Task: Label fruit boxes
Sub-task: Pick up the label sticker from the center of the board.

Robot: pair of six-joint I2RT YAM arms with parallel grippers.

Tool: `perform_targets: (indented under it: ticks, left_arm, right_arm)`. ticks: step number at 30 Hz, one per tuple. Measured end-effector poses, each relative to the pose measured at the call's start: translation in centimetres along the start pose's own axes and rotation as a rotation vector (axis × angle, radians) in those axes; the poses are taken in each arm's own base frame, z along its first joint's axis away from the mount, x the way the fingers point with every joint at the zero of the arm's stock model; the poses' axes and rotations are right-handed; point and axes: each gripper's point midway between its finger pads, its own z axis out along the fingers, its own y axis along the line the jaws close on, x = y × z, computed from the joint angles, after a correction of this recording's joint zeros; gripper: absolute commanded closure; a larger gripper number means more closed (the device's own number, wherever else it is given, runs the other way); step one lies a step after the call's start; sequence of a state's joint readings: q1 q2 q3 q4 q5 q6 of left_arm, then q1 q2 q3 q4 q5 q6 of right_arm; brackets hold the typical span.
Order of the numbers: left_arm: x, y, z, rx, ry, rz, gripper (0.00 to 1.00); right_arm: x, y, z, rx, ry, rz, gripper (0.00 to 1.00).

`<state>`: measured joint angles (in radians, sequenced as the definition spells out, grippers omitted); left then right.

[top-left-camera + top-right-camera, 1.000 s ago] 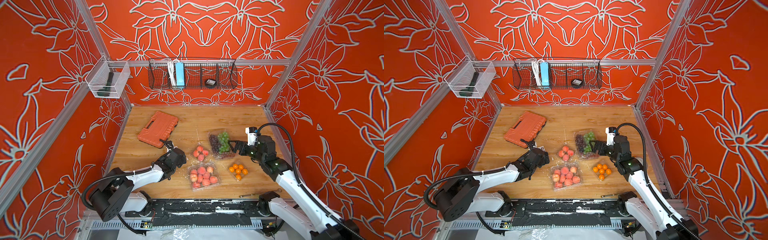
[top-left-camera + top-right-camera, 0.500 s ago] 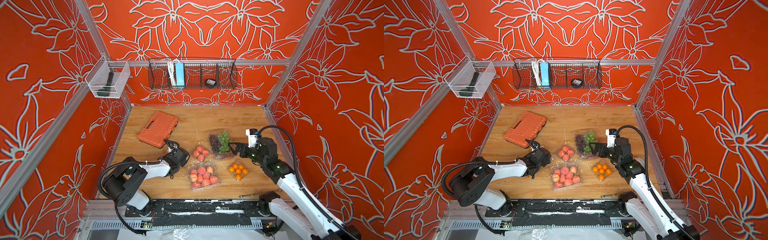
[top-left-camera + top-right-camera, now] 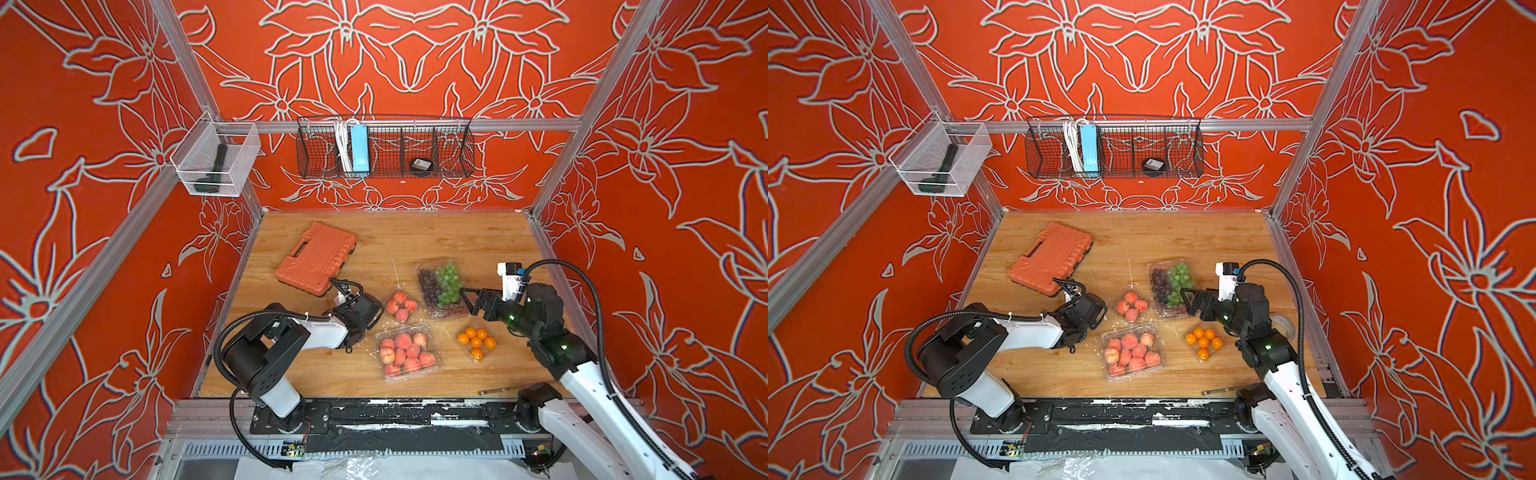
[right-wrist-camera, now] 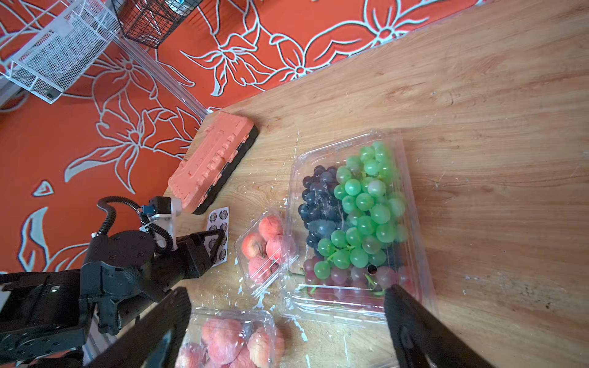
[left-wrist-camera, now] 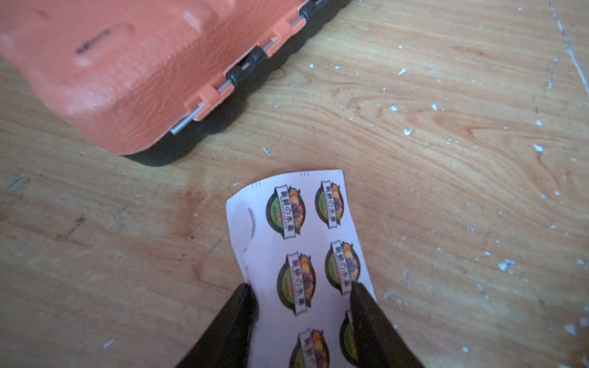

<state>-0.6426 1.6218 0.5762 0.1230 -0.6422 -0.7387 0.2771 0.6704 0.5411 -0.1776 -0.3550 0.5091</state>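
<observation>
Fruit boxes (image 3: 409, 353) cluster on the table (image 3: 415, 241); right gripper (image 4: 287, 294), jaws spread wide, at the grape box (image 3: 442, 286); left gripper (image 5: 301, 286) straddles the sticker sheet (image 5: 307, 235). Clamped or not, we cannot tell.

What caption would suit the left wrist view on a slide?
Left gripper straddling a white sticker sheet on the wooden table, near the orange tool case.

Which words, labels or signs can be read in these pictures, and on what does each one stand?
"新鮮の水果", strokes partly blurred: banner on each round sticker of the white sticker sheet.
White label on the black round thing in the wire basket: too small to read.
Dark mark on the orange tool case: blurred, unreadable.
Fruit boxes: no text seen.
</observation>
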Motion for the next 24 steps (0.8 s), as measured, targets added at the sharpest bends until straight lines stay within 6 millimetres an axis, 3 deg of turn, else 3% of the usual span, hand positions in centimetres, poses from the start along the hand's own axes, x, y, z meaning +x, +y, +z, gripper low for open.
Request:
perform_targets:
  ticks: [14, 18, 20, 24]
  left_arm:
    - [0.0, -0.5, -0.6, 0.065, 0.007, 0.009, 0.93]
    - [0.4, -0.7, -1.4, 0.115, 0.029, 0.033, 0.96]
    - [0.4, -0.6, -1.9, 0.137, 0.031, 0.04, 1.0]
    - [-0.9, -0.6, -3.9, 0.206, -0.005, 0.037, 1.0]
  right_arm:
    - [0.2, -0.3, 0.3, 0.008, 0.013, 0.006, 0.04]
    - [0.6, -0.5, 0.8, 0.015, 0.034, 0.011, 0.05]
    - [0.8, -0.6, 0.9, 0.017, 0.041, 0.012, 0.1]
    - [0.5, 0.2, 0.9, -0.014, 0.023, -0.013, 0.12]
